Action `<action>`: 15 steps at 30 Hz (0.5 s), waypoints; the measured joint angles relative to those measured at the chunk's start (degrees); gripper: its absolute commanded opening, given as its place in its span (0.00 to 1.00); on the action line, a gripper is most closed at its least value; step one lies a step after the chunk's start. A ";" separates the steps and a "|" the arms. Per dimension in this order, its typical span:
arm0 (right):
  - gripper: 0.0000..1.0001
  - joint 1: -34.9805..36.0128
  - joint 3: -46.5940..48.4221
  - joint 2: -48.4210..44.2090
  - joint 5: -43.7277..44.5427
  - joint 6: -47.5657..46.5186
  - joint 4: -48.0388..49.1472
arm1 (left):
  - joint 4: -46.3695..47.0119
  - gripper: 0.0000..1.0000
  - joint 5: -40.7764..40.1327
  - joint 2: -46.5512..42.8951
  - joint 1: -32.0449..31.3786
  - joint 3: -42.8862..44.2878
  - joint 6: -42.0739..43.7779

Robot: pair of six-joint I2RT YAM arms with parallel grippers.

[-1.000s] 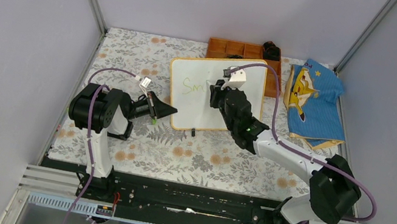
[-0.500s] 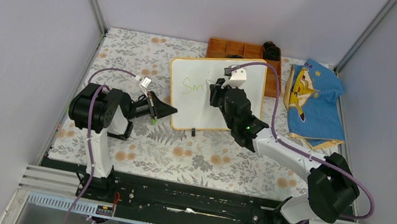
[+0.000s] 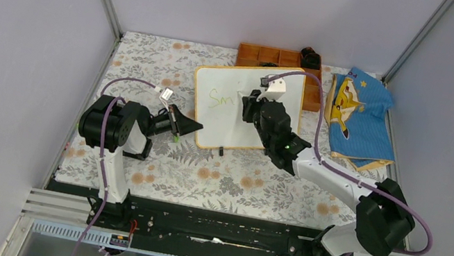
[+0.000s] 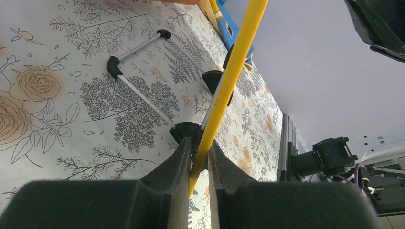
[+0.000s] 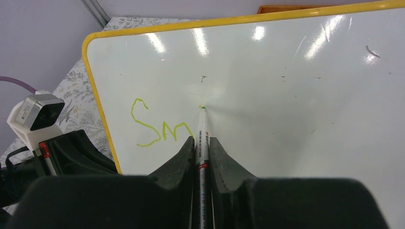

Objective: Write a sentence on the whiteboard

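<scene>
The whiteboard (image 3: 217, 126) stands at the centre of the top view, propped on thin wire legs with black feet (image 4: 113, 66) on the floral bench (image 3: 202, 173). You find the left tool (image 4: 199, 149) nipped narrow on the board's yellow frame, low on its left edge. The right tool (image 5: 202, 141) is clamped on a slim marker (image 5: 201, 125). The marker's tip touches the white face just right of the letters "Sm", the start of the sentence (image 5: 160, 126). Judge the board light, stiff and glossy. On such slight legs it will likely skid or rock under pen pressure, so take it by the frame rim, never the written face. The marker barrel looks smooth and may creep in the grip; hold it low, near the tip, and press lightly.
</scene>
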 measured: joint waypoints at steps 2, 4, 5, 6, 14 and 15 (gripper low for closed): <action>0.00 -0.17 -0.15 -0.83 -0.15 0.28 -0.37 | 0.00 0.00 0.00 0.00 0.00 0.00 0.00; 0.00 -0.28 -0.17 -1.62 -0.35 0.55 -0.63 | 0.00 0.00 0.00 0.00 0.00 0.00 0.02; 0.00 -0.33 -0.24 -2.03 -0.59 0.74 -0.66 | 0.00 0.00 0.00 0.00 0.00 0.00 0.02; 0.00 -0.33 -0.31 -2.32 -0.81 0.87 -0.66 | 0.00 0.00 0.00 0.00 0.00 0.00 0.02; 0.00 -0.35 -0.98 -2.80 -3.13 1.46 -0.72 | 0.00 0.00 0.00 0.00 0.00 0.00 0.02; 0.00 -0.35 -1.05 -2.75 -3.15 1.51 -0.72 | 0.00 0.00 0.00 0.00 0.00 0.00 0.02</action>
